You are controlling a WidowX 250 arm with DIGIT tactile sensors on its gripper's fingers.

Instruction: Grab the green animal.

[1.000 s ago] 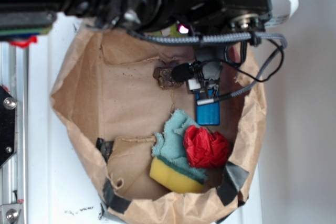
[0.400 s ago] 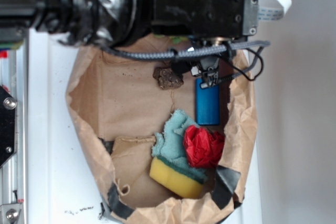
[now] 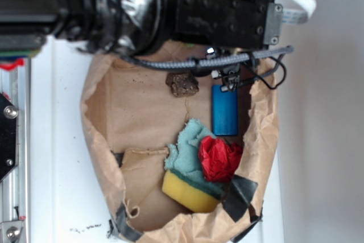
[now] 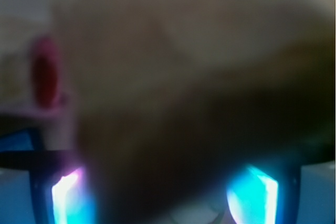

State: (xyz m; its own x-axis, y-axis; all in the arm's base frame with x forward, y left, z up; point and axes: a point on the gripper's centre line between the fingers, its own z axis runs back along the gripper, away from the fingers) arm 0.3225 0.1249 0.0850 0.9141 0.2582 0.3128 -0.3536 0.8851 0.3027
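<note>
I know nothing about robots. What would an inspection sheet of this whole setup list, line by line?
Surface: crumpled brown paper bag, opened like a tray, on a white table.
Job's things: green animal, nothing seen.
Clutter: teal cloth, red crumpled thing, yellow sponge, blue block, small brown lump.
Gripper: blue fingers show in the blurred wrist view; open or shut is unclear.
Cables: grey braided cable, thin black wires.
Surroundings: metal rail, pale wall.

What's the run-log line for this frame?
target: green animal not visible | tool: state unclear, above blue block | paper bag: teal cloth, red wad, yellow sponge
</note>
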